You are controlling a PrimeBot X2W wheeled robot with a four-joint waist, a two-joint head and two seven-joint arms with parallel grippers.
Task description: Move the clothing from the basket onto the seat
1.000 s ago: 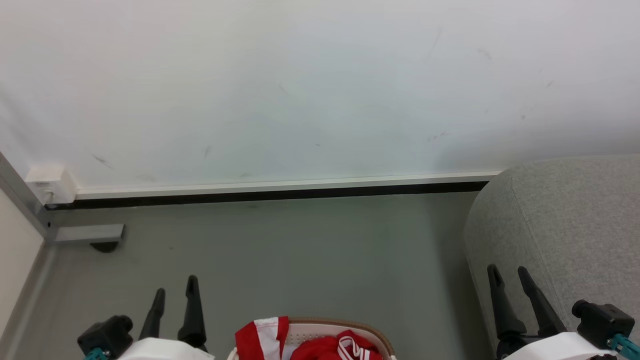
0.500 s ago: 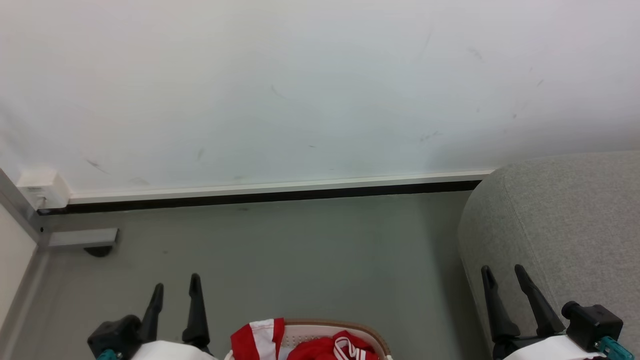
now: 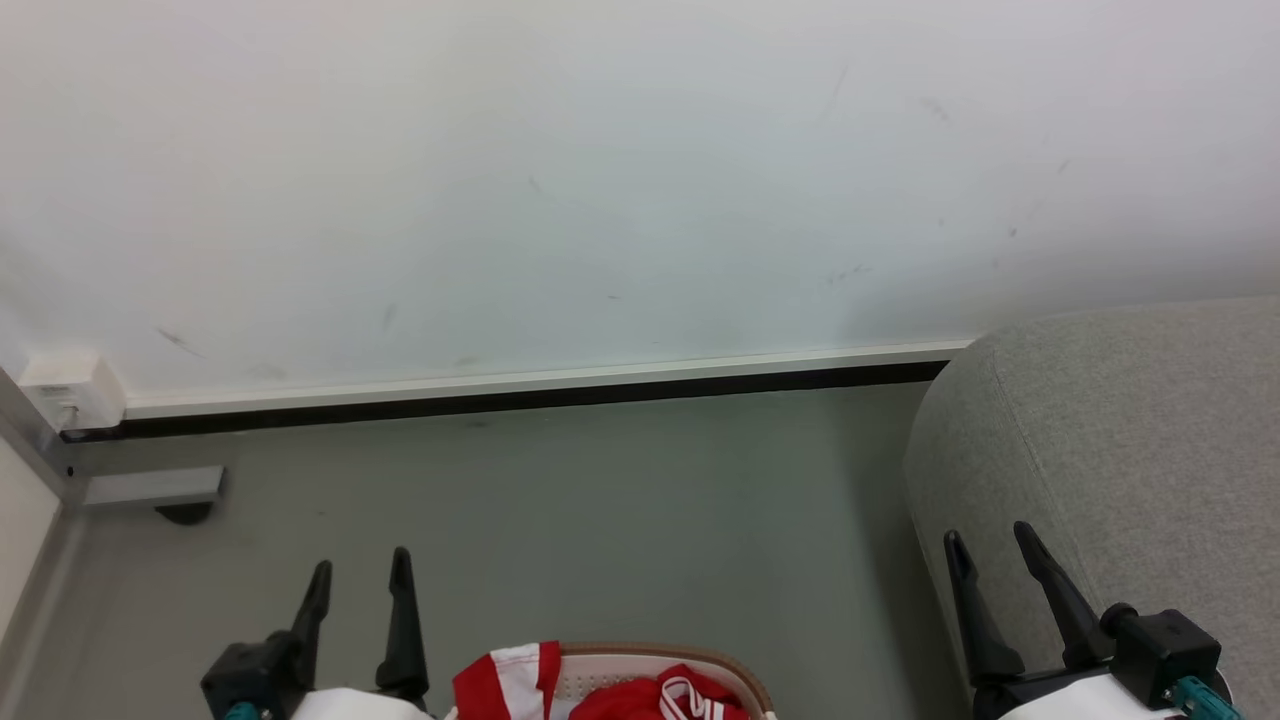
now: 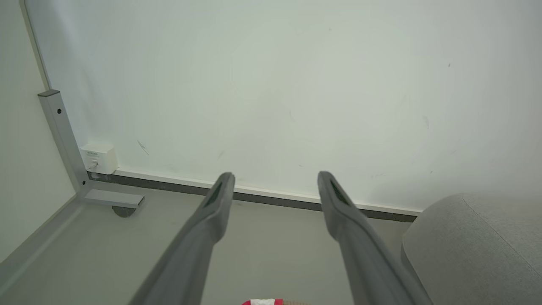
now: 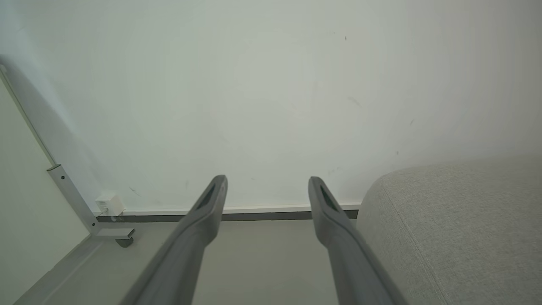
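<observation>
The seat (image 3: 1120,430) stands at the right, the basket (image 3: 700,655) on the floor near it. The clothing (image 3: 620,700) lies heaped in the basket: probably soft, light and limp, so pinch a raised fold. Left jaws and right jaws hang spread, empty.

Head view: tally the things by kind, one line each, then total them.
Grippers: 2, left gripper and right gripper, both open
Clothing: 2 red-and-white bunches, the second inside
Basket: 1
Seat: 1
Total: 6
</observation>
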